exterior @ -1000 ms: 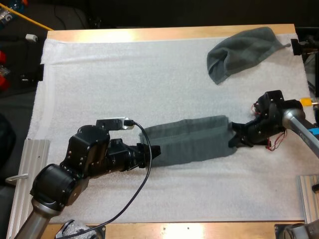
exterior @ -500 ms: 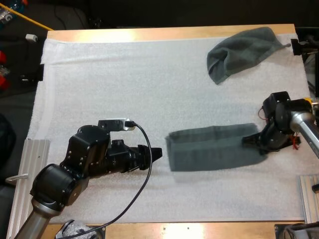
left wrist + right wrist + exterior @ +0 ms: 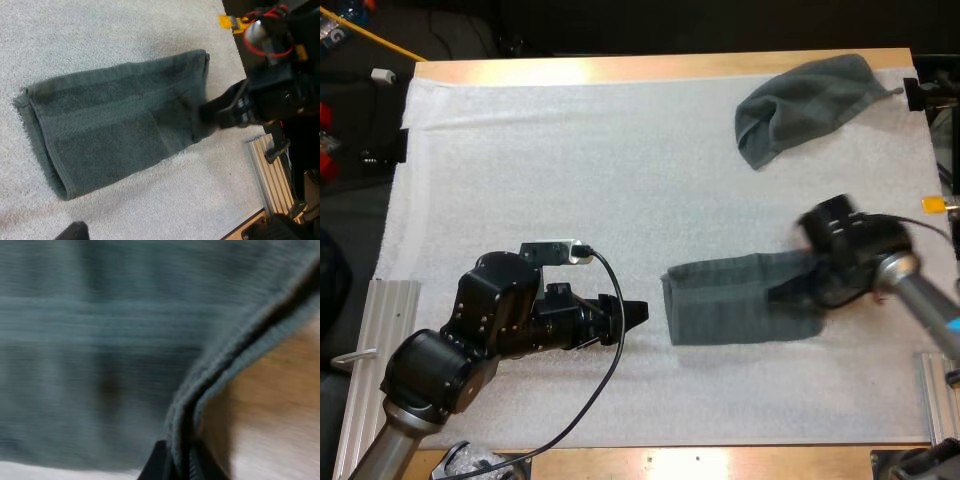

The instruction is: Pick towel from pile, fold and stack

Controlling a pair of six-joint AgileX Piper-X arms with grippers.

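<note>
High view: towel [image 3: 740, 298] lengthwise left-right (seemingly).

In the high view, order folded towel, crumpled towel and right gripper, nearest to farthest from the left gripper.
1. The folded towel, just right of the left gripper.
2. The right gripper, at that towel's far end.
3. The crumpled towel, at the far right corner of the mat.

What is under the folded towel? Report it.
The white mat lies under the folded towel; the covered patch is hidden. The right gripper pinches the towel's edge.
</note>
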